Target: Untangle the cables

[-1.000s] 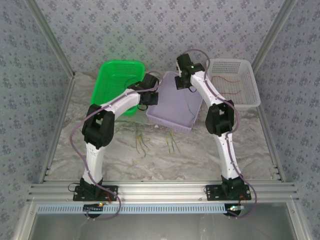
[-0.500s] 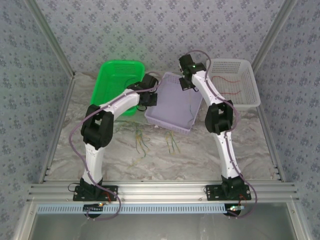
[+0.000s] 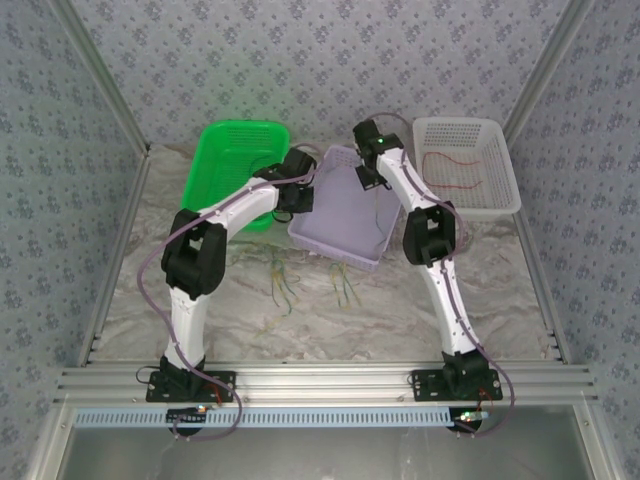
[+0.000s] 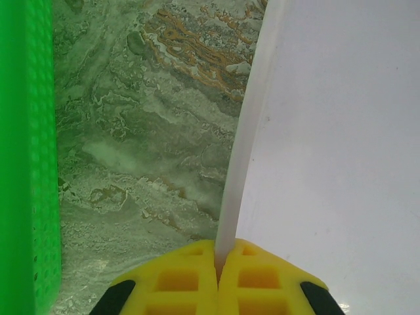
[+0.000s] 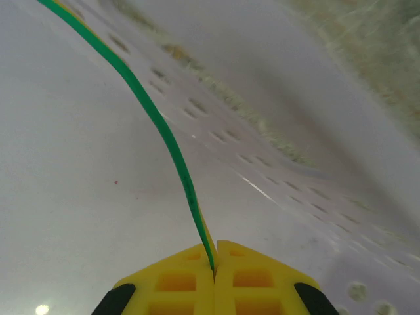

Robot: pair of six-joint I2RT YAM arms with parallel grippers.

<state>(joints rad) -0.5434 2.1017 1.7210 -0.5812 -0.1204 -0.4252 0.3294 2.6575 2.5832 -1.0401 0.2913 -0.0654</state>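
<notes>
My right gripper (image 3: 368, 180) (image 5: 214, 264) hangs over the lavender basket (image 3: 335, 235), shut on a thin green cable (image 5: 157, 118) with a yellow one tight behind it. The cable runs up and away over the basket's pale floor (image 5: 79, 197). At the basket's left edge, my left gripper (image 3: 300, 188) (image 4: 218, 261) is shut on the basket's pale rim (image 4: 246, 131). Two small bundles of yellow and green cables (image 3: 283, 280) (image 3: 345, 285) lie on the marble table in front of the basket. A red cable (image 3: 450, 163) lies in the white basket (image 3: 500, 205).
A green basket (image 3: 215, 150) (image 4: 26, 131) stands at the back left, close beside my left gripper. The white basket is at the back right, next to the lavender one. Patterned walls close in the back and sides, and a metal rail (image 3: 320, 385) runs along the near edge.
The right arm's elbow has swung left and its gripper has come slightly nearer over the lavender basket. The basket has slid a little to the left. The left arm has barely moved.
</notes>
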